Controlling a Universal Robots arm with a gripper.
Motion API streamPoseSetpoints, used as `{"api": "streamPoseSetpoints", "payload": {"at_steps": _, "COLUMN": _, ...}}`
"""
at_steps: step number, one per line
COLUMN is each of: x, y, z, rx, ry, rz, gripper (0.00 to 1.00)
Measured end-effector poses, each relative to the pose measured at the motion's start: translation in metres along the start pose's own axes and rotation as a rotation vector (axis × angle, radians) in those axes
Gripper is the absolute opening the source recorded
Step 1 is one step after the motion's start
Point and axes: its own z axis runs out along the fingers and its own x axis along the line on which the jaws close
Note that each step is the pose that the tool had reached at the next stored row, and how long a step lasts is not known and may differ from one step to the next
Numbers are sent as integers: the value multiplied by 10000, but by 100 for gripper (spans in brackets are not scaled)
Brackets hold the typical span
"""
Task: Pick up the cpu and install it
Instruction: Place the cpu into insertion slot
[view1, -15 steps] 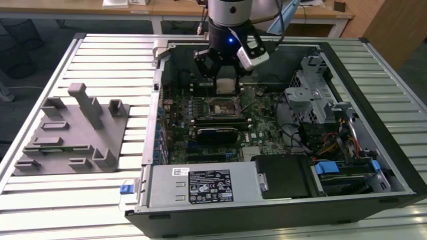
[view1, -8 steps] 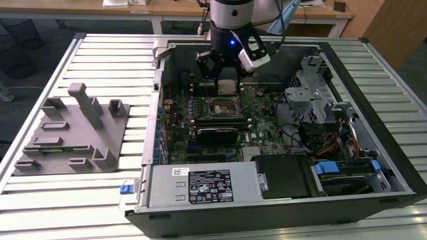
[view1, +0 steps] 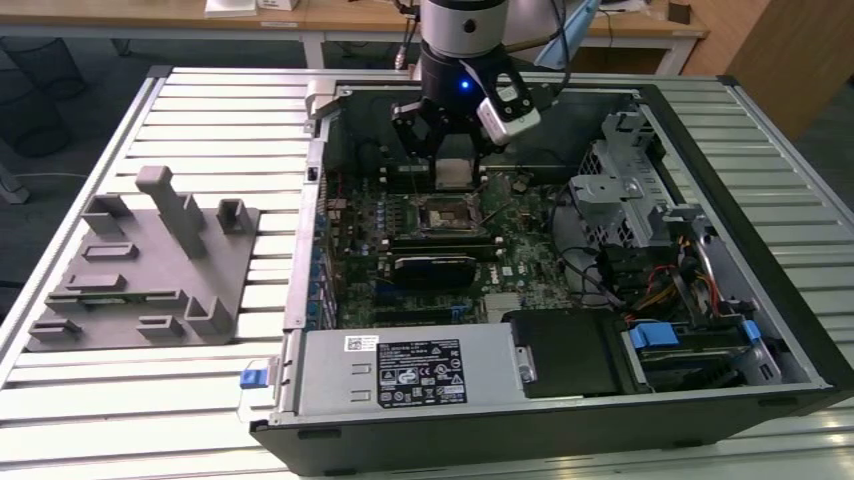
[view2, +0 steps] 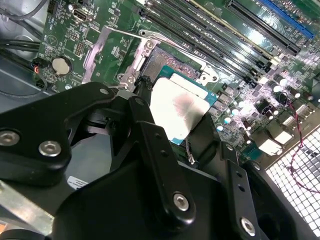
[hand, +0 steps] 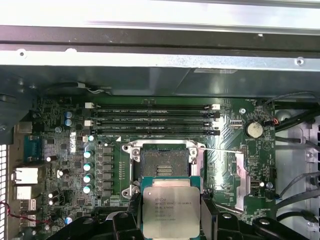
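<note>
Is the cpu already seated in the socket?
No, the gripper holds the cpu between its fingers, and the open socket is empty.

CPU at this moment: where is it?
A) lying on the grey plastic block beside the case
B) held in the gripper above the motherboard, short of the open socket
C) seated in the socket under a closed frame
B: in the first wrist view the cpu sits clamped in the gripper, and the socket beyond it stands open and bare.
</note>
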Motion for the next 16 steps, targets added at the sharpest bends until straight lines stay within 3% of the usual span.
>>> {"api": "streamPoseSetpoints", "payload": {"at_steps": 9, "x": 0, "y": 0, "z": 0, "rx": -17, "ry": 9, "rz": 37, "gripper": 55}}
{"api": "streamPoseSetpoints", "payload": {"at_steps": 16, "x": 0, "y": 0, "z": 3, "rx": 48, "ry": -42, "rz": 1225, "gripper": 55}}
